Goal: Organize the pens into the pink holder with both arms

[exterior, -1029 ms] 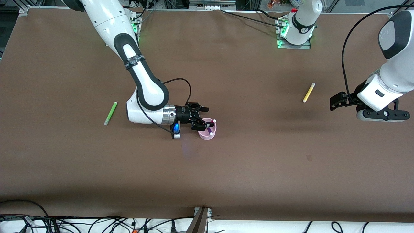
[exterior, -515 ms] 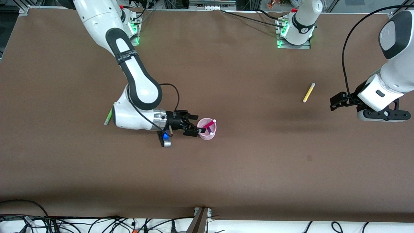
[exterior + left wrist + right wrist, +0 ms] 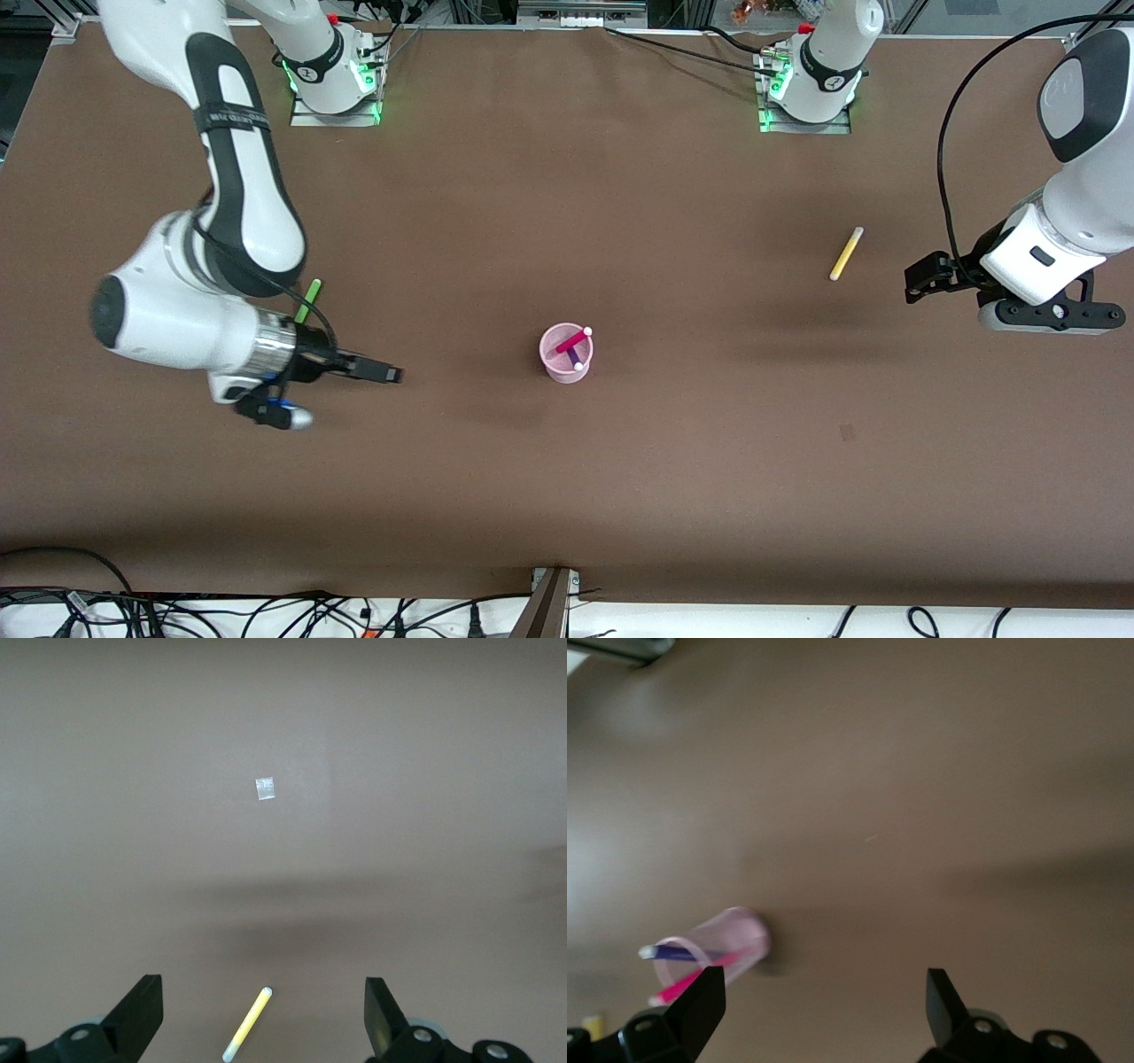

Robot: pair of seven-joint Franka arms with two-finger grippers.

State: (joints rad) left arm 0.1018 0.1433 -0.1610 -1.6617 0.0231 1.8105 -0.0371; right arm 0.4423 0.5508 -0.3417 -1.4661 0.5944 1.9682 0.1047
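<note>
Two pens now stand in the pink holder (image 3: 565,353) in the front view, the magenta pen (image 3: 574,339) and the dark purple pen (image 3: 575,358), crossed and leaning on the rim with pale tips up. A second ago the right gripper (image 3: 383,375) was at the cup's rim; it has since pulled well away toward the right arm's end of the table (image 3: 567,496) and carries nothing, so that drop looks finished and the task is about half done. The green pen (image 3: 307,301) lies flat, partly hidden by the right arm, and seems the likely next pick for it. The yellow pen (image 3: 846,253) lies flat toward the left arm's end, farther from the front camera than the cup. The left gripper (image 3: 921,279) waits near the yellow pen, unmoved.

Left wrist view: the left gripper (image 3: 264,1014) has its jaws wide apart and empty, the yellow pen (image 3: 247,1025) on the table between them, below. A small pale patch (image 3: 265,789) marks the table.

Right wrist view: the right gripper (image 3: 824,1014) also shows jaws apart and empty. The pink holder (image 3: 725,943) is well apart, translucent pale pink, both pens inside.
</note>
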